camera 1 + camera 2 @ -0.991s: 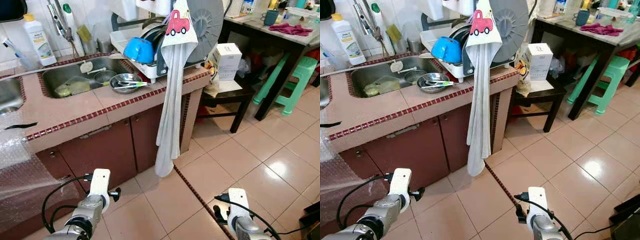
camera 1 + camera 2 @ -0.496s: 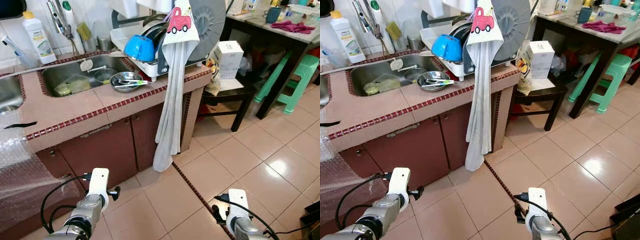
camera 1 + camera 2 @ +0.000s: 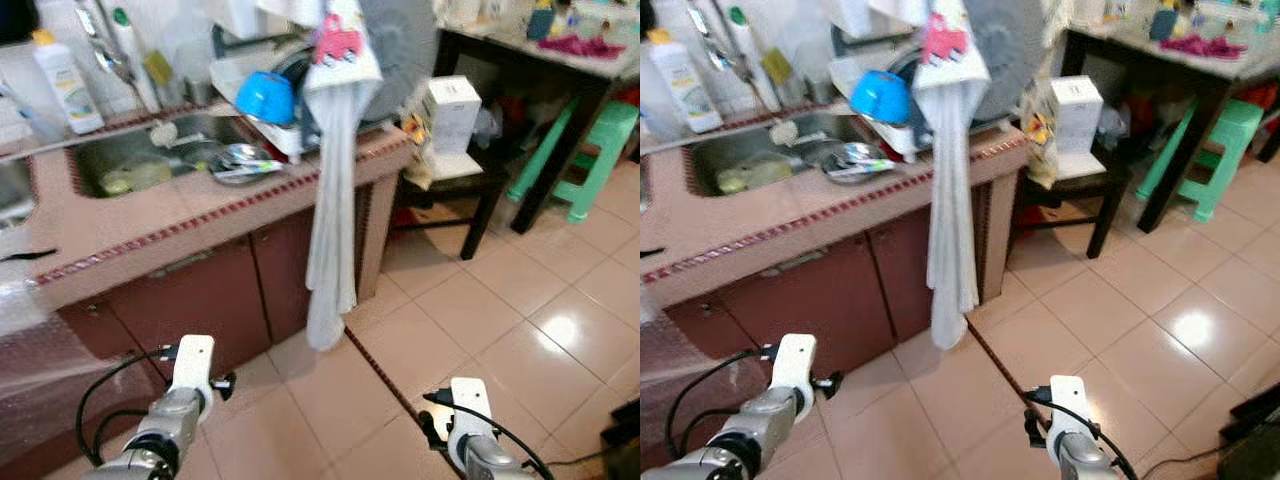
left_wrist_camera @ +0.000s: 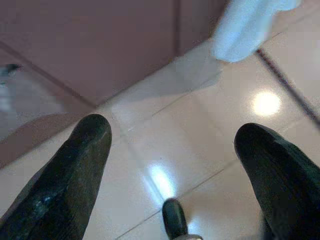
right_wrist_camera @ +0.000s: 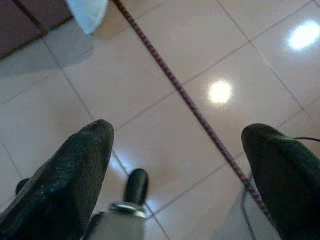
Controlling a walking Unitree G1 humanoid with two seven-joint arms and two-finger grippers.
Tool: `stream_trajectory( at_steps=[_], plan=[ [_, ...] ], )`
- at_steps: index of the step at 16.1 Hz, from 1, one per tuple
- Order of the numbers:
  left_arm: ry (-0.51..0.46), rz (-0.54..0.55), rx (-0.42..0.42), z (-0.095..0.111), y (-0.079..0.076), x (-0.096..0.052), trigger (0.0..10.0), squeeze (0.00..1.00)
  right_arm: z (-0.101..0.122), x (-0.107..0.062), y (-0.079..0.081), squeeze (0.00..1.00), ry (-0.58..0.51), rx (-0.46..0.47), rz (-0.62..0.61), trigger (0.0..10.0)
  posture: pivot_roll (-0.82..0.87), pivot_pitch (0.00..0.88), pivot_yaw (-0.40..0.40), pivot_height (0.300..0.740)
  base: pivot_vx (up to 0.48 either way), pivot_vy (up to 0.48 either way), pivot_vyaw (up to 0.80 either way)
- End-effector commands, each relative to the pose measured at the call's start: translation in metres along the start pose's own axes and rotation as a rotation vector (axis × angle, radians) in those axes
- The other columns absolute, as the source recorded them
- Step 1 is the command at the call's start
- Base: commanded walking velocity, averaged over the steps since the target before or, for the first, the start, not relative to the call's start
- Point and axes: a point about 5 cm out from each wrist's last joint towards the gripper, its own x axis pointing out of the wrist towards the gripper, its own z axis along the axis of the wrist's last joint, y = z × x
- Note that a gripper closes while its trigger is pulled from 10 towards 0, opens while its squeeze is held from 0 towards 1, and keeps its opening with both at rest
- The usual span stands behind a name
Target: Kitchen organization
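Note:
A tiled counter [image 3: 150, 215] with a steel sink [image 3: 130, 160] stands ahead on the left. On the counter beside the sink lies a metal bowl [image 3: 240, 160] with a utensil in it. Behind it a dish rack [image 3: 240, 75] holds a blue bowl [image 3: 263, 97]. A long white towel [image 3: 330, 200] with a red car print hangs down over the counter's end. Both arms hang low over the floor tiles. My left gripper [image 4: 175, 145] is open and holds nothing. My right gripper [image 5: 180, 145] is open too, above a dark tile seam.
Brown cabinet doors [image 3: 190, 300] run under the counter, with bubble wrap [image 3: 40, 340] at the left. A white box [image 3: 450, 110] sits on a low black side table [image 3: 470, 175] at the right. Beyond it are a green stool [image 3: 590, 150] and a dark table [image 3: 540, 55].
The whole picture has shifted a little and turned blurry, so the camera has moved. Both arms hang as before, and nothing on the counter has moved.

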Motion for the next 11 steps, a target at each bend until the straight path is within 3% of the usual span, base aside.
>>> stream_trajectory(
  at_steps=[1, 4, 11],
  plan=[
    [0.011, 0.011, 0.006, -0.0014, 0.0066, -0.0008, 10.0, 0.0, 0.0048, 0.0009, 0.0026, 0.0, -0.017, -0.015, 0.004, 10.0, 0.0, 0.0, 0.034, 0.74, 0.0, -0.375, 0.0],
    [0.012, 0.007, 0.006, -0.0017, 0.0064, -0.0008, 10.0, 0.0, 0.0039, 0.0007, 0.0032, 0.0, -0.015, -0.031, 0.009, 10.0, 0.0, 0.0, 0.033, 0.74, 0.0, -0.314, 0.0],
    [0.017, 0.024, -0.004, -0.0034, 0.0094, -0.0013, 10.0, 0.0, 0.004, 0.0007, 0.0044, 0.0, -0.019, -0.028, 0.013, 10.0, 0.0, 0.0, 0.033, 0.74, 0.0, 0.0, 0.0]
  ],
)
